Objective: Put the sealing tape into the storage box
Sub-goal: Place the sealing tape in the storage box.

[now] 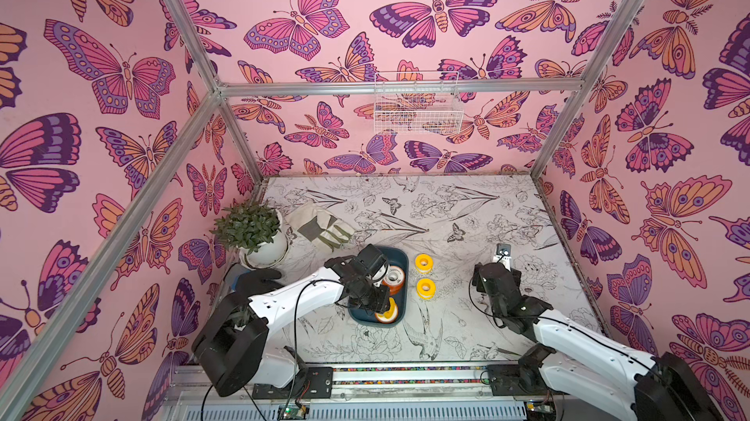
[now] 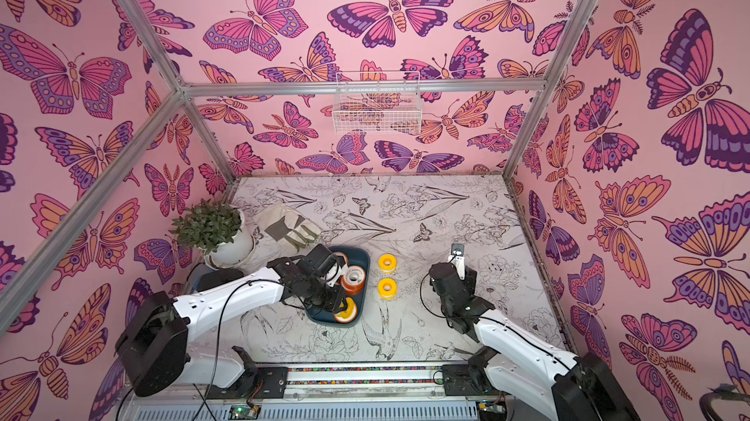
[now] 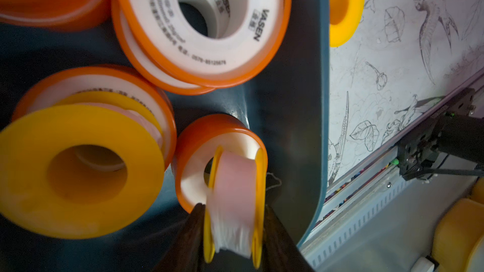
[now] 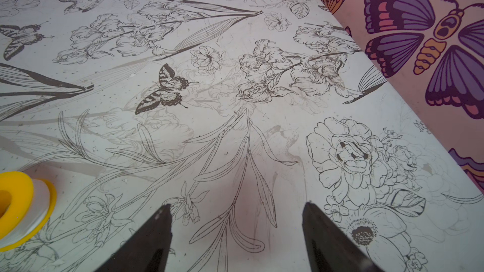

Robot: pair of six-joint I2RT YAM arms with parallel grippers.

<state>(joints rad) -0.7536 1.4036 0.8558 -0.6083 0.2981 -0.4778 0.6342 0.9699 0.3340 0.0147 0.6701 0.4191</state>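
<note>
The storage box [image 1: 399, 256] is a dark teal tray left of the table's middle, holding several orange sealing tape spools [image 3: 201, 24] and a yellow one [image 3: 78, 171]. My left gripper [image 3: 234, 206] hangs over the box's near end, shut on a small yellow spool [image 3: 237, 179] held edge-on, one finger against each flange. Two more yellow spools [image 1: 423, 262] [image 1: 425, 288] lie flat on the table just right of the box. My right gripper [image 4: 237, 203] stands open above bare table further right, with one yellow spool [image 4: 18, 205] off to its side.
A potted plant [image 1: 251, 232] and a pale work glove [image 1: 320, 228] sit behind the box at the left. A white wire basket [image 1: 418, 108] hangs on the back wall. Metal frame posts and pink walls enclose the table.
</note>
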